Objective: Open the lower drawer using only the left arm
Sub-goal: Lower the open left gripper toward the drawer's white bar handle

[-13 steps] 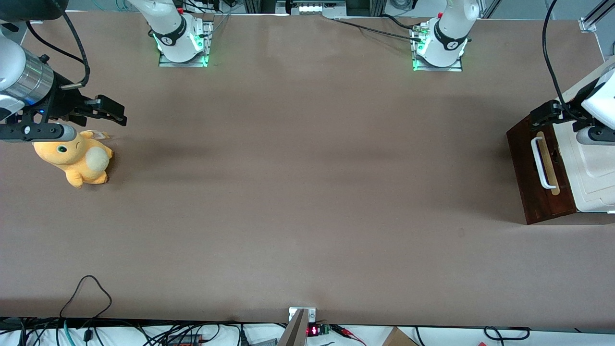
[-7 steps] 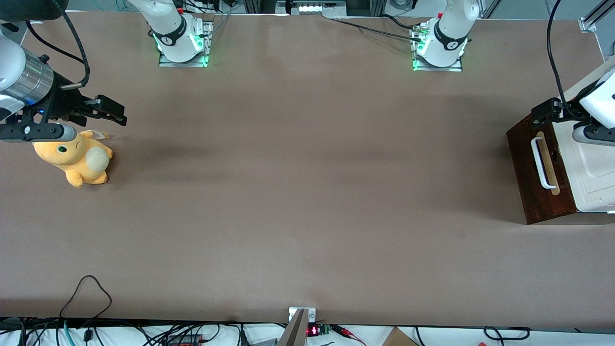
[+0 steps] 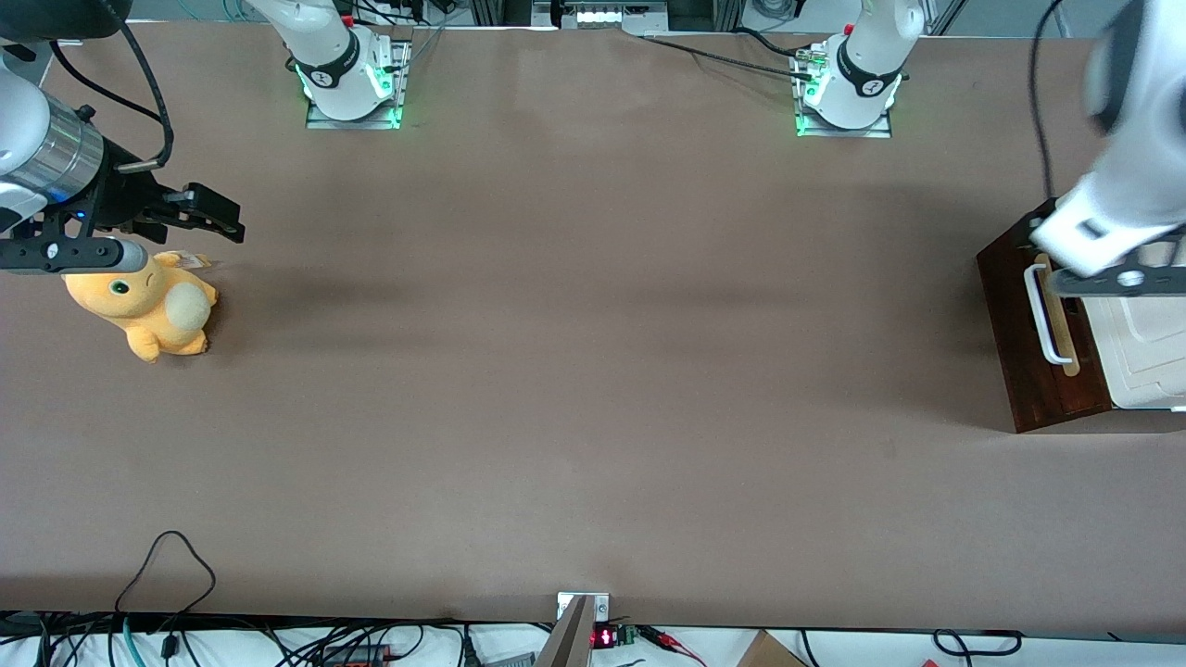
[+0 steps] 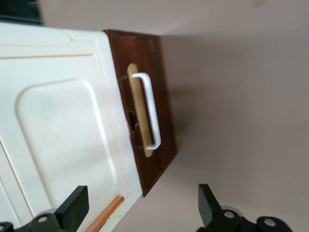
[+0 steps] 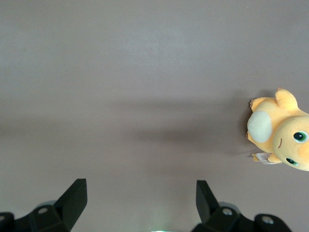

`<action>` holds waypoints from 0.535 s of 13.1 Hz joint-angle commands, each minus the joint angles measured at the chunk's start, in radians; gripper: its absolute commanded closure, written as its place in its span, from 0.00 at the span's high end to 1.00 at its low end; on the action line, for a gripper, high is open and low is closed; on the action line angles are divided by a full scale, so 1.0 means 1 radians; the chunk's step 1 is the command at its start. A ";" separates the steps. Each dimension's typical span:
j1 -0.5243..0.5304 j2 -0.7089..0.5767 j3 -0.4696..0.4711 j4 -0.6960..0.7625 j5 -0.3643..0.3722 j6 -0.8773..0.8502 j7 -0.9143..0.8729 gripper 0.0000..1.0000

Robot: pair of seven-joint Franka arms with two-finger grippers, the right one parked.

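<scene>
Gripper (image 4: 140, 212) wide open, empty, above cabinet; handle (image 4: 150, 110) at 12 o'clock. Lower, straddle bar mid-span w/ fingers, then pull lower drawer (image 3: 1028, 338) straight.

Even, bright overhead light; soft shadows on the table (image 3: 593, 371); left arm (image 3: 1126, 139) motion-blurred.

The setting is a robotics laboratory. Two arm bases (image 3: 350, 79) with green status lights are bolted to a brown counter (image 3: 593, 371). Loose cables (image 3: 167, 593) and an electronics board with a red display (image 3: 604, 636) line the counter's edge nearest the front camera.
</scene>
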 commanded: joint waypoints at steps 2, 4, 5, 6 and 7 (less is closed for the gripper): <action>-0.007 0.016 -0.102 -0.170 0.235 -0.013 -0.330 1.00; -0.021 0.059 -0.122 -0.264 0.363 -0.011 -0.494 1.00; -0.033 0.090 -0.122 -0.304 0.434 -0.013 -0.518 1.00; -0.041 0.111 -0.121 -0.336 0.486 -0.013 -0.523 1.00; -0.041 0.136 -0.121 -0.356 0.520 -0.010 -0.544 1.00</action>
